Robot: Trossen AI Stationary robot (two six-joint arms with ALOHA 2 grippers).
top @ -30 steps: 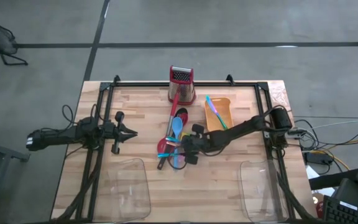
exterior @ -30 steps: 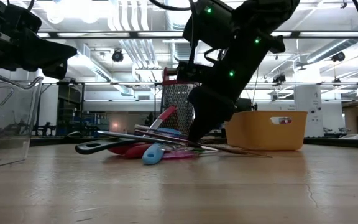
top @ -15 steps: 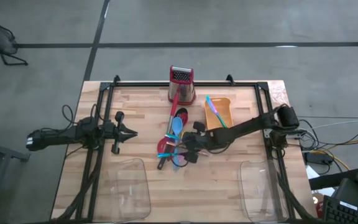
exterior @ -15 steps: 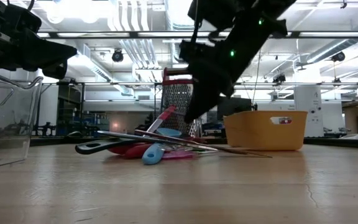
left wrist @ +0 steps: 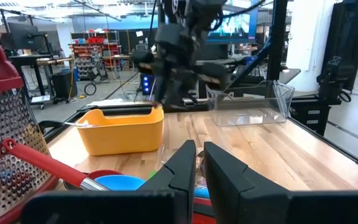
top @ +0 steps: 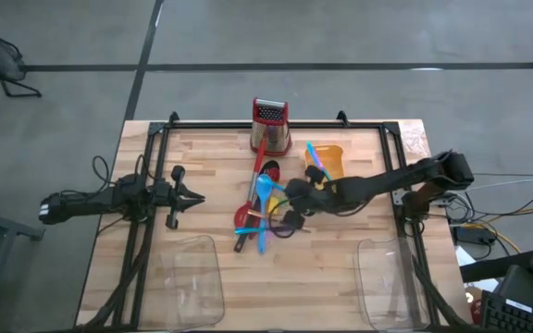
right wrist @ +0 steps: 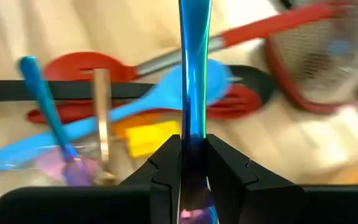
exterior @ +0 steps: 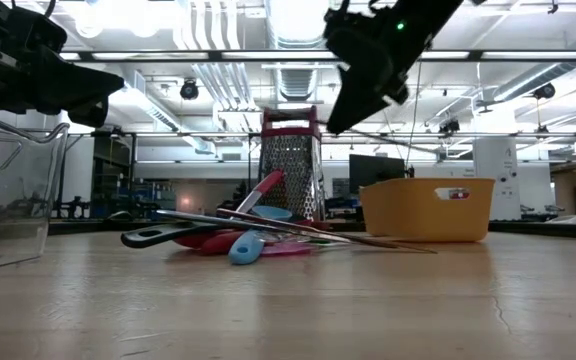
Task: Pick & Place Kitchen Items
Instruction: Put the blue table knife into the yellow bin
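Note:
A pile of kitchen items (top: 259, 211) lies mid-table: red and blue spoons, a black ladle, thin sticks, and yellow and pink pieces (right wrist: 148, 137). It also shows in the low view (exterior: 248, 235). My right gripper (top: 287, 205) hangs high above the pile (exterior: 356, 100), shut on a thin shiny blue stick (right wrist: 193, 68). My left gripper (top: 195, 197) waits shut, above the table's left part, pointing at the pile (left wrist: 196, 167). My right gripper pinches the blue stick near one end (right wrist: 193, 142) between its two fingers. The fingers lie along the stick, which runs on past their tips. They slant down from the table's right side. The stick is lifted clear of the pile.
A red-handled metal grater (top: 270, 125) stands at the far edge. A yellow bin (top: 326, 165) holding sticks sits right of the pile. Two clear plastic trays (top: 192, 277) (top: 391, 282) stand near the front edge.
My right gripper has risen from the pile at table level to well above it, drawing the blue stick up out of the heap. It has also shifted a little toward the table's right. The rest of the pile has stayed in place.

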